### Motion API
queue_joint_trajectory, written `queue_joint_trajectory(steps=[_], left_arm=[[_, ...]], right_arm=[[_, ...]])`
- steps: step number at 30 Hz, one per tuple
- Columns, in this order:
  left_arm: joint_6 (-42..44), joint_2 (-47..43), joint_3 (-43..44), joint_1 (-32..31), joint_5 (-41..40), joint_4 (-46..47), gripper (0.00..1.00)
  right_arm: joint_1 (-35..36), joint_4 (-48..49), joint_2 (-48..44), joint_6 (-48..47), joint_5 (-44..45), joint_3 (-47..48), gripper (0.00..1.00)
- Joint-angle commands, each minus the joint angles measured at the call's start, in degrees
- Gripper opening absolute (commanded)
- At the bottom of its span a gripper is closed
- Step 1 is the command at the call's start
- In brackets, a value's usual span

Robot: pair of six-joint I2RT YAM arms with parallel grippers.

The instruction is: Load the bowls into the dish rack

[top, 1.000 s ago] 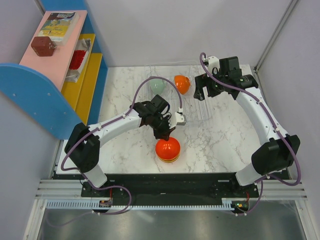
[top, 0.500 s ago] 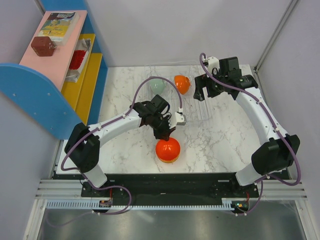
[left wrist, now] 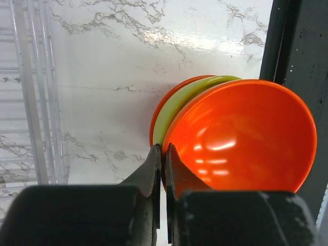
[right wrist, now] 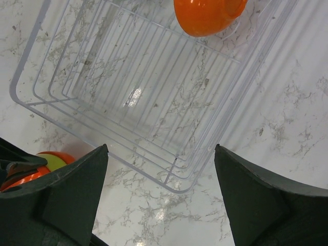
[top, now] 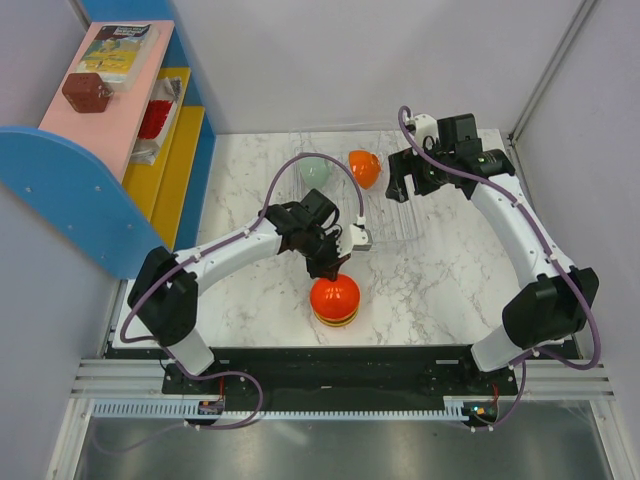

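Clear silvery wire dish rack (right wrist: 128, 92) holding glossy orange bowl (top: 364, 168) and pale green bowl (top: 315, 170). Just nearward of rack, stack of orange and yellow-green bowls (top: 334, 298), lower ones mostly hidden. Left gripper (left wrist: 163, 149) pinched on topmost rim. Right gripper (right wrist: 160, 154) spread wide above rack's near right corner.

The left arm stretched out low, its pincer (top: 335, 268) pointing down just on the near side of the dish rack (top: 392, 222), jaws pinched on the rim of the stacked orange bowl (top: 334, 293). The right arm arched high, wrist bent downward, its pincer (top: 407, 188) spread wide above the rack's near right corner.
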Motion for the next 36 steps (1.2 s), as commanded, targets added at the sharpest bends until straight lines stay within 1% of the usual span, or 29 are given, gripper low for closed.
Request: queue_joint_trajectory(steps=[1,7,12,15,18,19,20,22,23,24,25,26,28,29,30,31,33,36], left_arm=[[1.34,-5.5,3.82,-0.14,3.94,-2.75,0.02],[2.83,-8.23,4.44,-0.22,7.02,-4.43,0.02],[3.1,-7.18,4.88,-0.22,6.05,-4.52,0.02],[1.43,-6.56,6.37,0.21,3.6,-3.55,0.02],[-0.42,-7.09,7.6,2.67,2.45,0.05,0.02],[-0.77,-7.09,8.13,3.64,2.71,0.84,0.02],[-1.64,-7.0,9.0,6.17,3.32,2.41,0.02],[-2.61,-5.86,12.51,9.34,6.73,3.04,0.02],[-3.57,-4.99,14.09,12.58,7.97,3.39,0.02],[-3.85,-3.59,16.89,13.91,9.03,3.57,0.02],[-4.11,-2.7,18.22,15.06,10.69,3.57,0.02],[-4.37,-2.08,19.28,16.55,11.06,3.75,0.02],[-4.11,-0.06,21.48,17.09,11.15,4.45,0.02],[-4.02,0.47,21.93,17.27,11.06,4.8,0.02],[-3.94,1.17,22.71,17.27,11.06,5.5,0.02],[-4.02,2.39,23.16,17.53,11.67,5.85,0.02],[-4.11,3.89,24.47,17.71,12.73,6.12,0.02],[-4.64,6.09,25.79,17.8,14.66,6.21,0.02]], right_arm=[[0.11,1.2,0.83,0.51,-2.2,0.16,0.92],[0.11,1.02,0.84,0.51,-3.08,0.25,0.93],[0.02,0.94,1.1,0.51,-3.25,0.51,0.93],[0.11,0.76,0.92,0.6,-4.13,0.42,0.93],[0.02,0.76,1.1,0.86,-8.69,0.25,0.93],[-0.07,0.76,1.19,1.12,-12.45,0.16,0.93],[0.02,0.85,1.36,1.39,-14.31,0.16,0.93],[-0.16,1.11,1.54,2.79,-18.62,-0.01,0.93],[-0.42,1.98,1.71,3.32,-22.55,-0.1,0.93],[-0.68,2.77,1.89,4.98,-24.24,-0.89,0.93],[-0.86,3.65,1.98,5.17,-25.91,-1.33,0.94],[-1.12,5.31,2.33,7.26,-27.85,-1.77,0.94],[-1.65,6.82,3.55,10.59,-34.08,-2.65,0.93],[-2.17,9.26,4.0,12.18,-36.37,-3.61,0.93],[-2.44,10.76,4.43,13.77,-41.18,-4.05,0.93],[-2.62,12.52,5.31,17.52,-42.96,-4.58,0.93],[-2.97,16.22,6.19,19.92,-46.39,-5.46,0.92],[-2.97,21.66,7.78,24.93,-48.86,-7.22,0.92]])
